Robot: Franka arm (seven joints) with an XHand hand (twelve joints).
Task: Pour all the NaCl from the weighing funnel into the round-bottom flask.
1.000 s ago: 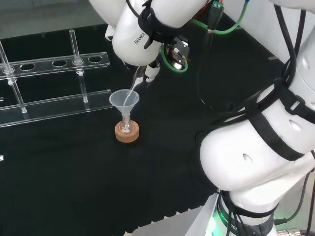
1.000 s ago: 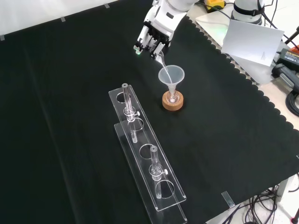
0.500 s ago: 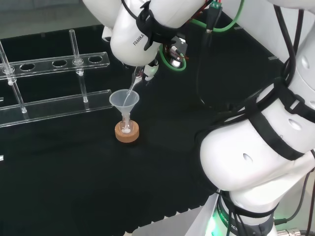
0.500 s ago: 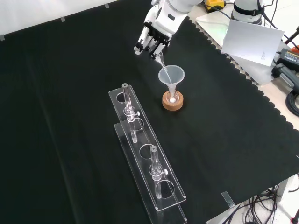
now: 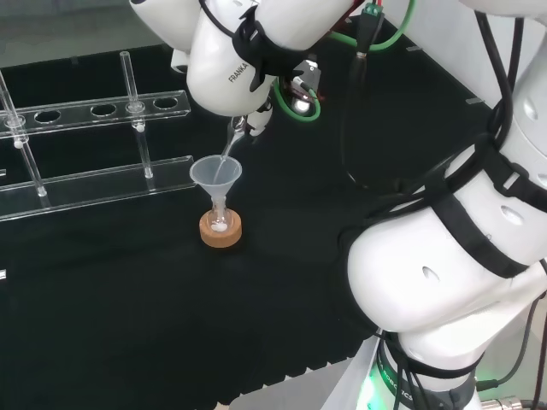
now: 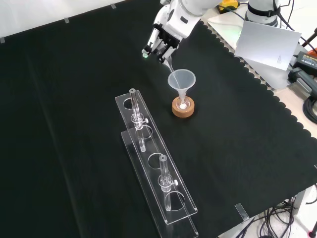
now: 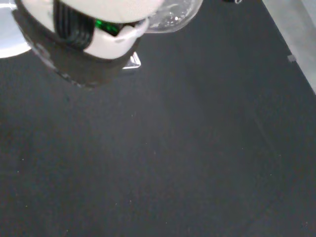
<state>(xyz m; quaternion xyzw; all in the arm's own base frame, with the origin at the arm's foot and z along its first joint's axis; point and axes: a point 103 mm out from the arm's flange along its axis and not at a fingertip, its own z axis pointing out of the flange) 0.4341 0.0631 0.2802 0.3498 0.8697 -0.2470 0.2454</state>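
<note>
Weighing funnel (image 6: 169,68), a slim clear piece, is pinched in the curled fingers of the robot hand (image 6: 159,43) and tilts steeply down, its spout dipping into the mouth of a clear conical funnel (image 6: 182,79). That cone sits in the neck of the round-bottom flask (image 6: 183,104), which rests on a cork ring (image 6: 183,110) on the tabletop (image 6: 74,99), right of the acrylic tube rack (image 6: 153,166) in the front view. White grains show in the flask (image 5: 220,225).
</note>
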